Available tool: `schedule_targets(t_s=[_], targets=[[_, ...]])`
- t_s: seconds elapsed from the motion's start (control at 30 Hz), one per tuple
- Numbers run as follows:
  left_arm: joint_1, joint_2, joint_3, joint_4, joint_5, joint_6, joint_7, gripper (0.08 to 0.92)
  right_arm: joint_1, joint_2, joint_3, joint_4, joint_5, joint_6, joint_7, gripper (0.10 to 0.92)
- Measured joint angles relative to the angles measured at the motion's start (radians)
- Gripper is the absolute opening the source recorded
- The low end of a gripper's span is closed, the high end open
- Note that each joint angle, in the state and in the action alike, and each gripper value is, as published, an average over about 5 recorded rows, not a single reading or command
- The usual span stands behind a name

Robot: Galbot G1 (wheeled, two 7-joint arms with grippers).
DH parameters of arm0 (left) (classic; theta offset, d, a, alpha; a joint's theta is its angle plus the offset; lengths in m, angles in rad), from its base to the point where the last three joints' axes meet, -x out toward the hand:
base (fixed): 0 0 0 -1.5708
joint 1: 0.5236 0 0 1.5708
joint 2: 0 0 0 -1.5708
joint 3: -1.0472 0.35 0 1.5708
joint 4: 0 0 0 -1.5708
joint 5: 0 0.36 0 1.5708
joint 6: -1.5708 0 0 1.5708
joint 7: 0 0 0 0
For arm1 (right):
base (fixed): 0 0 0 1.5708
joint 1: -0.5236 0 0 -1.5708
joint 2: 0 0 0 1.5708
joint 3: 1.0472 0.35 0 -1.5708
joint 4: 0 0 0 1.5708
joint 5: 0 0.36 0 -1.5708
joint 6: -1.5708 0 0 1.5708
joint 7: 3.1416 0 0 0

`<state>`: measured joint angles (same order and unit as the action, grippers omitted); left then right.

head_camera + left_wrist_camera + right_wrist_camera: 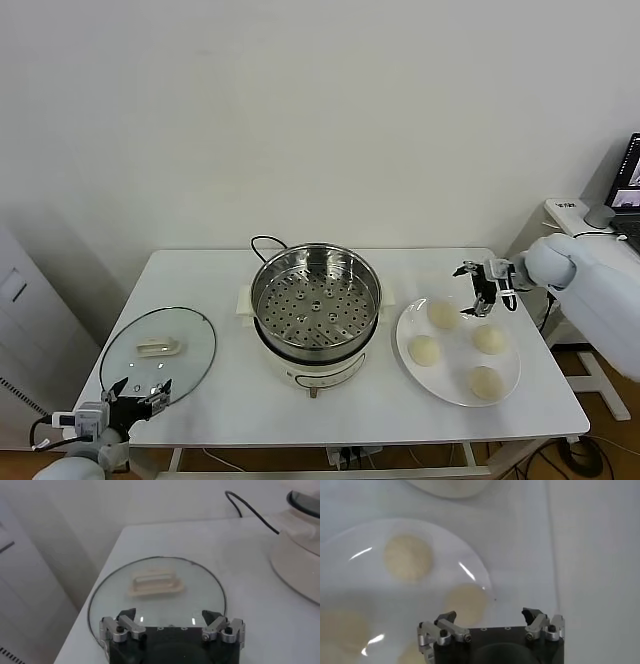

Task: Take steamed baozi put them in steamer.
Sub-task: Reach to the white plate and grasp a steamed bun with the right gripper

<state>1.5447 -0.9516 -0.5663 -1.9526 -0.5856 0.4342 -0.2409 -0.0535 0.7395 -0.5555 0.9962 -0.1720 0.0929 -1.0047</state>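
Note:
Four cream-white baozi lie on a white plate [508, 392] at the right of the table: one at the far side [443, 314], one at the left [424, 349], one at the right [489, 339], one at the near side [486, 382]. The steel steamer [316, 296] stands mid-table on its cream base, its perforated tray bare. My right gripper [476, 291] is open and empty, moving well above the plate's far edge next to the far baozi [466, 603]. My left gripper [138, 393] is open and empty at the table's near left corner, by the glass lid.
A round glass lid [158, 352] with a white handle lies flat at the left, and shows in the left wrist view [156, 587]. A black cord [262, 243] runs behind the steamer. A side stand with a laptop [628, 190] is at the far right.

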Motion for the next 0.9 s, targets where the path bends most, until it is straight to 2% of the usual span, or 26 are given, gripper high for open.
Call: schedule_targets(t_s=[0.5,0.7,0.9], targets=[[0.000,0.004,0.003,0.010,0.002,0.000,0.000,0.823,-0.017,0.144,-0.003,-0.191,-0.110,0.060,0.001,0.811],[0.002,0.004,0.003,0.000,0.003,0.000,-0.001,0.823,-0.023,0.177,0.013,-0.227,-0.128,0.065,0.011,0.728],[0.010,0.004,0.002,-0.009,0.003,0.001,-0.002,0.823,-0.022,0.188,0.016,-0.238,-0.137,0.066,0.005,0.598]])
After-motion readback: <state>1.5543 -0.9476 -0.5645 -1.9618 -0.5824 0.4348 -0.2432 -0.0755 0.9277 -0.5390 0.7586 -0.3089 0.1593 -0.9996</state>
